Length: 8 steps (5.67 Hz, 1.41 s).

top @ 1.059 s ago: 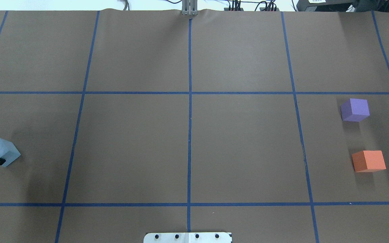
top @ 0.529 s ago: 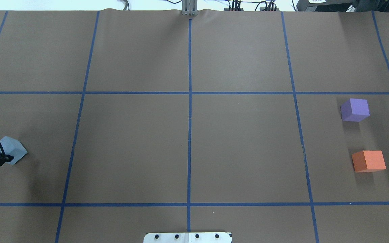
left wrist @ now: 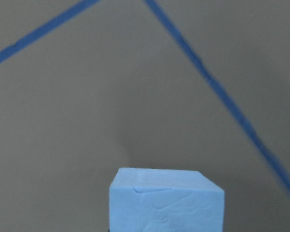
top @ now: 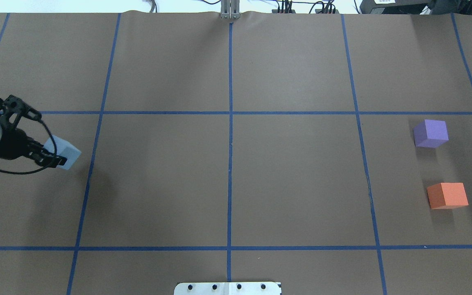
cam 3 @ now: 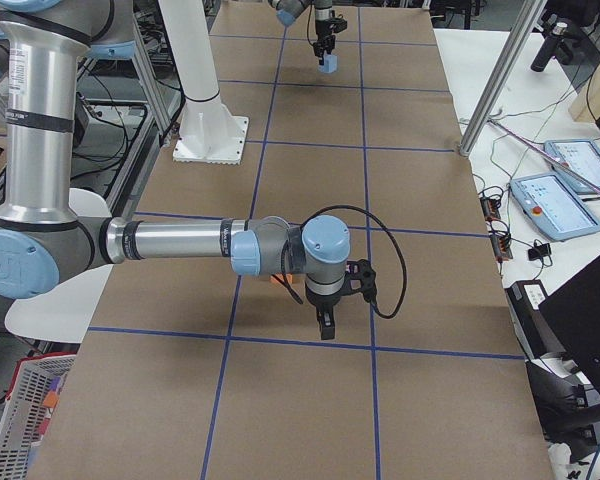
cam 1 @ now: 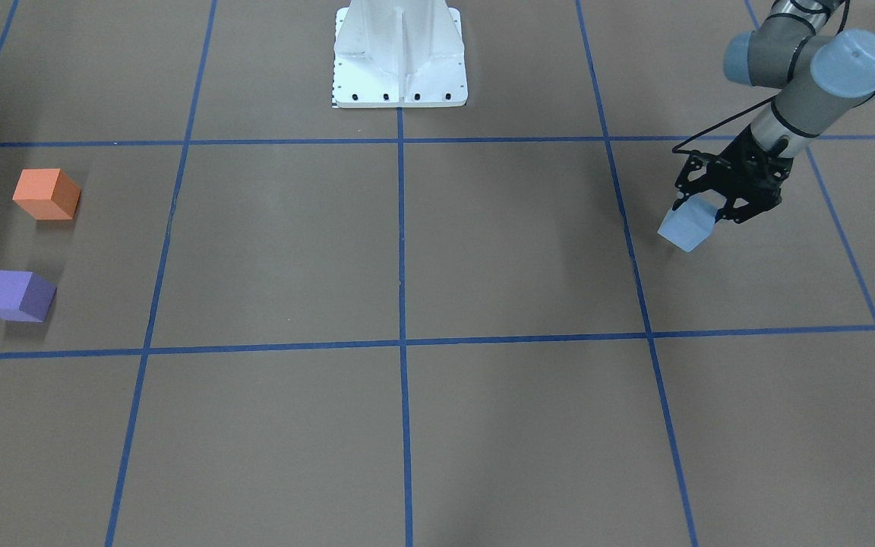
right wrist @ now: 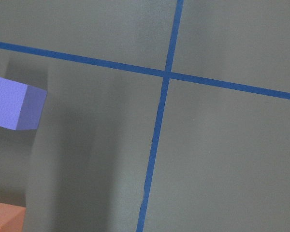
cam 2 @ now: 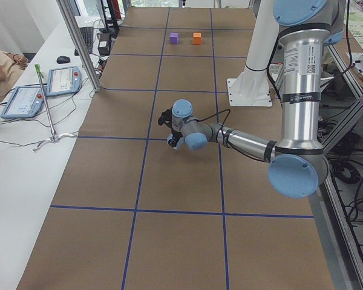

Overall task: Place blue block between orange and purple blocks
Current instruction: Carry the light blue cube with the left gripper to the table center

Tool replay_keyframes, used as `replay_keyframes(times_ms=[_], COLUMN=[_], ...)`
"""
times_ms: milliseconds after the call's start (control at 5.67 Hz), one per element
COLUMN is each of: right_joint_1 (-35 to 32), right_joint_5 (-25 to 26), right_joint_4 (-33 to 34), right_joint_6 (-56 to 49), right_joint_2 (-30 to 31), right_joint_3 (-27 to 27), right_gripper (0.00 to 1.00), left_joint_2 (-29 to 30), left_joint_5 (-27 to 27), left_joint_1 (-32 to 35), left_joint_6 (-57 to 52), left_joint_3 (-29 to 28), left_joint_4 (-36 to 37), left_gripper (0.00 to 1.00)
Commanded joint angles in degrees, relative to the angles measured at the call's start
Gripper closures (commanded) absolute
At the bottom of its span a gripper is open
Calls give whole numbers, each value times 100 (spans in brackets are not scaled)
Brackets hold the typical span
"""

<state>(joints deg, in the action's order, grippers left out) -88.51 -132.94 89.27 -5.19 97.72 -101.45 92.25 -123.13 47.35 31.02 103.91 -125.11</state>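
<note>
Clamping the partly hidden blue block [cam 1: 682, 230], left claw [cam 1: 701, 210].

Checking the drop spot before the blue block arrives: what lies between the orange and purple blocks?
Nothing. Only bare brown paper separates the purple block and orange block, seen most plainly in the overhead view.

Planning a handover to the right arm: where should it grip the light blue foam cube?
Likely the exposed end of the light blue foam cube, across two opposite flat faces, approaching from opposite the left gripper, whose fingers cover the other end.
</note>
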Motion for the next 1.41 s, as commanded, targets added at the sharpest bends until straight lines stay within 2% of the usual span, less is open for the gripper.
replay_keyframes(times_ms=[0,176,353,529,706,882,1059,1235], right_joint_1=[0,0,0,0,0,0,0,0], right_joint_5=[-4,4,5,5,5,5,5,-13], right_joint_4=[3,3,-6,-15,-15,-15,-102,-477], right_joint_6=[9,9,122,245,246,246,229,263], right_joint_2=[-16,-50,-51,-94,-95,-95,-112,-121], right_joint_3=[3,11,3,3,3,-6,-15,2], right_gripper=[0,0,0,0,0,0,0,0], left_joint_2=[1734,2814,3756,4600,4992,4987,4995,5004], left_joint_5=[87,540,1128,1203,1204,1439,1624,1617], left_joint_1=[-670,-1353,-1769,-1930,-1966,-2036,-2141,-2125], left_joint_6=[1380,2354,2843,3483,3707,3883,4024,3973], left_joint_3=[103,-54,-717,-1741,-2300,-2392,-2489,-2411], left_joint_4=[1771,2859,3366,3319,3301,3057,2967,2940], left_gripper=[68,68,63,58,37,0,0,0])
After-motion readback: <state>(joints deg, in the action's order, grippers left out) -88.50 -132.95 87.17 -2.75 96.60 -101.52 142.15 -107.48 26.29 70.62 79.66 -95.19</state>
